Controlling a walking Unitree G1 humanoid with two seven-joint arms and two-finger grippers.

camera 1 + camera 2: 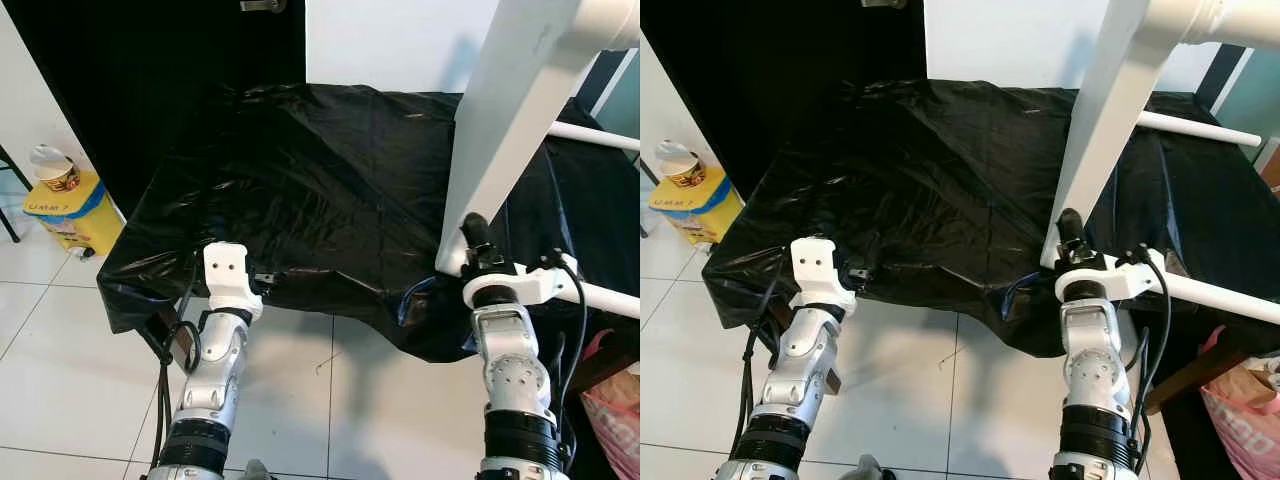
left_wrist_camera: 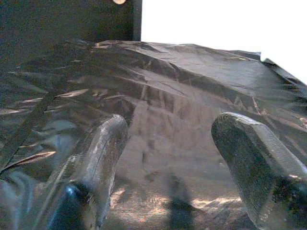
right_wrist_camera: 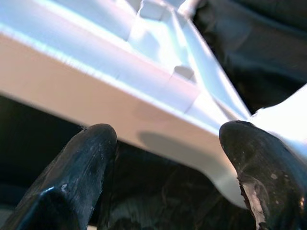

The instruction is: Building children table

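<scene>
A broad white tabletop stands tilted on a low surface wrapped in black plastic sheet [image 1: 330, 170]. Its lower corner rests near the sheet's front right edge. White rods [image 1: 595, 135] run off from it to the right, one high and one low [image 1: 1220, 295]. My right gripper [image 1: 472, 235] is open at the tabletop's lower corner, and the white part [image 3: 144, 91] lies just beyond its spread fingers [image 3: 86, 163]. At the sheet's front left edge my left gripper [image 1: 262, 277] is open, holding nothing, with wrinkled plastic [image 2: 168, 96] ahead of its fingers [image 2: 103, 153].
A yellow box [image 1: 65, 205] with a cup [image 1: 55, 168] on it stands on the white tile floor [image 1: 350, 400] at the left. A dark door [image 1: 150, 60] is behind the covered surface. A pink bag [image 1: 1245, 420] sits at the lower right.
</scene>
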